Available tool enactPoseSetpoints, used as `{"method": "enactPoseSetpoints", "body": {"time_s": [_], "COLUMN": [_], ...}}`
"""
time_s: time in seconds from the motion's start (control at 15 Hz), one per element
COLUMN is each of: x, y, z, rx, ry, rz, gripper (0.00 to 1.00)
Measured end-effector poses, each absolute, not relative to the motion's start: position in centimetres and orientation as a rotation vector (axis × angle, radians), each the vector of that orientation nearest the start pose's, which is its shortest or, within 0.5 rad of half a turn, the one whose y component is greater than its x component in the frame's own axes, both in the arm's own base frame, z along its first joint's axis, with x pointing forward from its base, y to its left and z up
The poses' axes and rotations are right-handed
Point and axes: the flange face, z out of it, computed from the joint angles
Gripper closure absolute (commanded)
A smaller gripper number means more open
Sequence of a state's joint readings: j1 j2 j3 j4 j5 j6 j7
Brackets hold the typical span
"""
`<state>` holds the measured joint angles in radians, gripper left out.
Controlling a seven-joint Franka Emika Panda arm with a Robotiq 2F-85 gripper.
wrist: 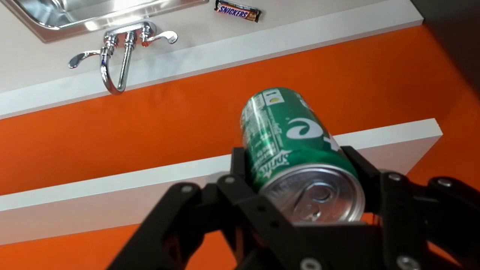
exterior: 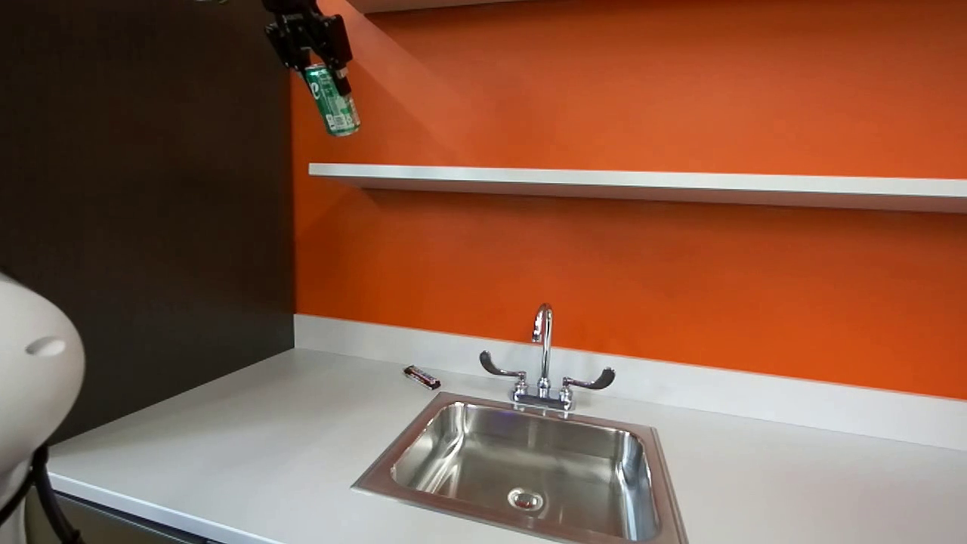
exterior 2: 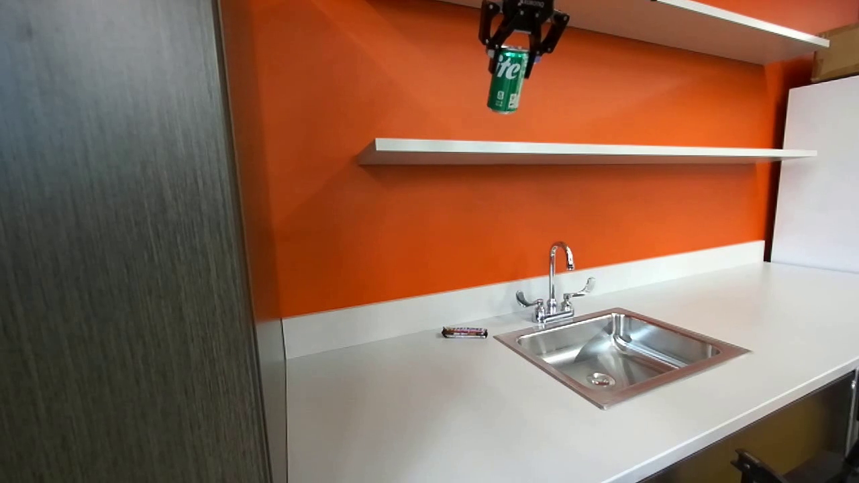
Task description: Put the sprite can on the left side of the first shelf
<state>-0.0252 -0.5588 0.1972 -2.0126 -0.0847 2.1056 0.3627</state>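
At 11 o'clock, our gripper (exterior: 325,78) clamps the sprite can (exterior: 335,107); released tilted, it could topple off the shelf (exterior: 604,179).

Your gripper (exterior 2: 511,71) is black; the sprite can (wrist: 296,150) shows you green sides, white lettering and a silvery top. You see white on the first shelf (exterior: 634,178) and the counter (exterior: 227,446), orange across the wall (exterior: 642,257), and silver on the sink (exterior: 409,440) and faucet (exterior: 545,359), the sink's rim tinged brown. The Snickers bar (wrist: 238,10) wears dark brown with blue and white; in an exterior view, the tall panel (exterior 2: 121,235) is dark grey with fine vertical streaks.
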Motion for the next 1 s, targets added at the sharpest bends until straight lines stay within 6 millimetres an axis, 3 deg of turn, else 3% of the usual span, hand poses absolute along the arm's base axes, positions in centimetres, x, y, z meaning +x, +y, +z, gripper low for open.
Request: {"method": "enactPoseSetpoints", "body": {"time_s": [0.47,1.0], "x": [46.4,53.7], "y": [10.1,9.5], "z": [74.4,73.7], "rx": [-2.97,-2.981], "ry": [0.318,0.415], "rz": [-1.039,-1.026], "gripper": [0.61,0.61]}}
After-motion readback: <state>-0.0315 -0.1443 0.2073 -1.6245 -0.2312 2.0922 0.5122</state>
